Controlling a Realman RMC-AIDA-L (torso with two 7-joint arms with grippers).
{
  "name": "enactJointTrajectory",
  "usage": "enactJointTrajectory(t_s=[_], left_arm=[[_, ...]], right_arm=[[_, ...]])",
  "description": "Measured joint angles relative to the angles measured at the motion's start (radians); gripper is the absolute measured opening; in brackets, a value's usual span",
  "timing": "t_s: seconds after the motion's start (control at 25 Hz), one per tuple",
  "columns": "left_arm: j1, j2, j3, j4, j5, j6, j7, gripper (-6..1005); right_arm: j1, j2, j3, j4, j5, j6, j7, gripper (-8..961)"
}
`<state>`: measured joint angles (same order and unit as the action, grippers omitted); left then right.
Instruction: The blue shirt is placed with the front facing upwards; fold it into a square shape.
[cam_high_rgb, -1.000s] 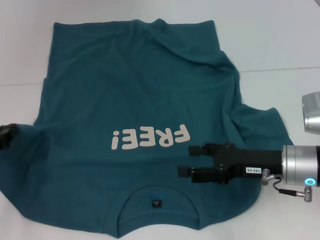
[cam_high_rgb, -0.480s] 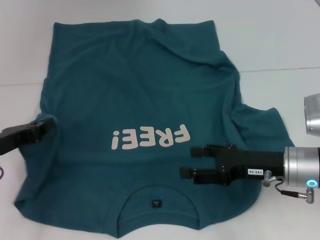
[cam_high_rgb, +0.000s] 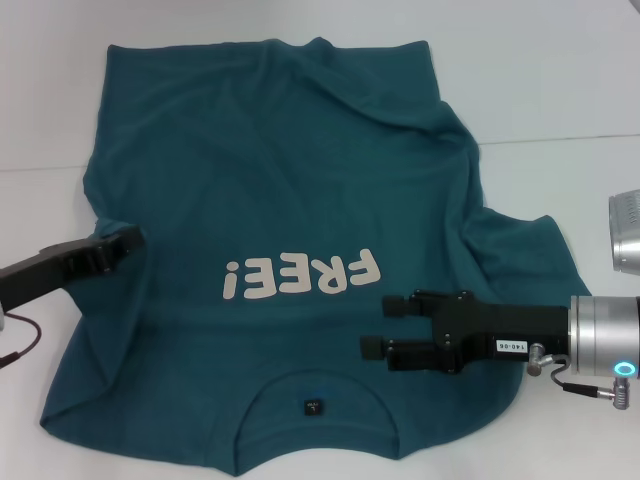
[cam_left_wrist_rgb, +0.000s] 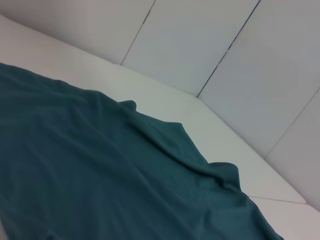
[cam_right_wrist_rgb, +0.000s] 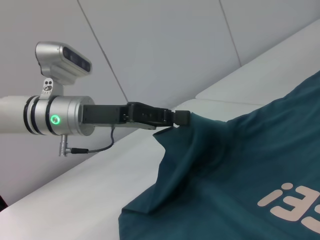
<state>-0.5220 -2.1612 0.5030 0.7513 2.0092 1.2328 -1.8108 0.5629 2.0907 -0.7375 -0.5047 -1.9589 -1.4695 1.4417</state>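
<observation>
The blue shirt lies front up on the white table, with the off-white "FREE!" lettering and the neck tag near me. My left gripper is shut on the shirt's left sleeve edge and holds it lifted over the left side of the body. The right wrist view shows that gripper pinching the raised fabric. My right gripper is open and empty, just above the shirt's right shoulder area. The left wrist view shows the shirt, the table and the wall panels, not my fingers.
The white table has a seam line running across at mid height. A silver cylindrical part shows at the right edge. The right sleeve is bunched beside my right arm. White wall panels stand behind the table.
My left gripper has moved rightward into view, dragging the left sleeve up and inward over the shirt. The right gripper has not moved.
</observation>
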Motion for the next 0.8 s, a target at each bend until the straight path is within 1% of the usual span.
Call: enactJointTrajectory(t_s=[0.24, 0.52, 0.8], left_arm=[[-0.015, 0.0, -0.001, -0.034, 0.0, -0.004, 0.0, 17], [-0.027, 0.002, 0.01, -0.065, 0.002, 0.0, -0.001, 216], [-0.001, 0.005, 0.007, -0.053, 0.0, -0.017, 0.01, 412]], right_arm=[[0.0, 0.0, -0.002, 0.0, 0.0, 0.0, 0.0, 885], [0.0, 0.0, -0.006, 0.0, 0.0, 0.0, 0.0, 885], [0.001, 0.0, -0.007, 0.0, 0.0, 0.0, 0.002, 884]])
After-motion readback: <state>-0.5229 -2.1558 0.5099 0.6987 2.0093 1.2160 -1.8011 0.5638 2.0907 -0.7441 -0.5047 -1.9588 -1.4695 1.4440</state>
